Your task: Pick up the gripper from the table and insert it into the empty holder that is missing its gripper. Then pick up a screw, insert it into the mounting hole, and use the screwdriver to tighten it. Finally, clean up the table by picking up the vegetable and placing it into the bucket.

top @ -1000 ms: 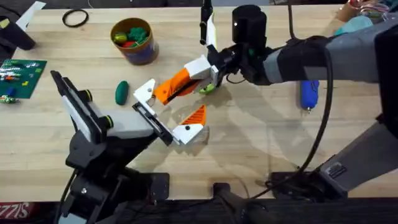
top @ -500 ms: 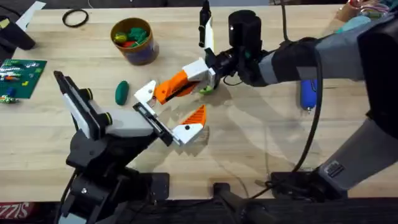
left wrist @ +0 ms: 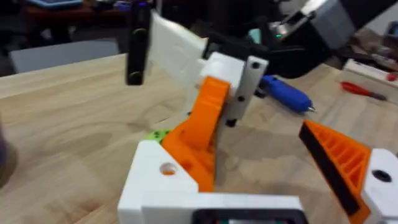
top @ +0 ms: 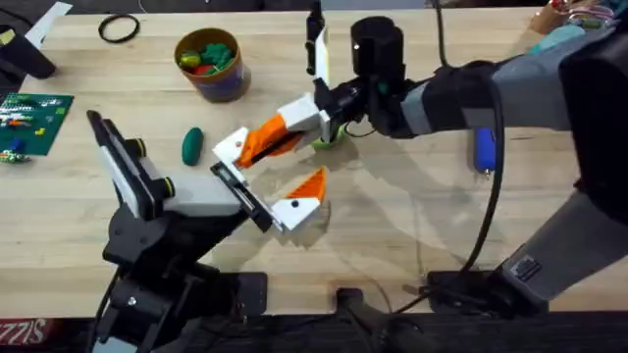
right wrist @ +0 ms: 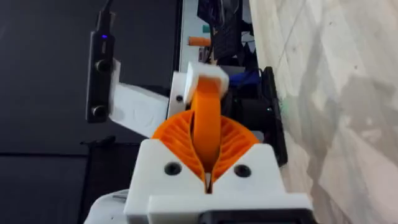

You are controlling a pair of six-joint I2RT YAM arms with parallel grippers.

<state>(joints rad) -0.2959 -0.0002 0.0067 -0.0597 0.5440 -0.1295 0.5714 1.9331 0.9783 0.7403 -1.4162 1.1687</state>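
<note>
Overhead, the table [top: 392,255] has its far edge just behind the bucket [top: 208,63], and its near edge lies under the two arm bases. Left of the bucket, one green circuit board [top: 31,120] and one black ring [top: 118,29] sit toward the table's left edge. The bucket holds several toy vegetables. One loose green vegetable [top: 191,145] lies in front of it, nearer the arms, with bare wood all around.

Right of the bucket and nearer the arms, the left gripper [top: 275,172] is spread wide and grasps nothing, with one orange-padded finger [top: 306,188] on its far side from the bucket. The loose gripper piece [top: 234,148] is at the left gripper's other side. Its long axis slants with one end toward the loose vegetable and its orange length rising away from it. The right gripper [top: 278,131] is clenched on that orange length, and the right wrist view shows both ribbed pads [right wrist: 171,134] pressed against it. One small lime-green bit [top: 327,140] lies just under the right gripper.

Farther right of the bucket, past the right gripper, lies one screwdriver [top: 484,147]. Its long axis runs far to near, with the tip toward the near edge.
</note>
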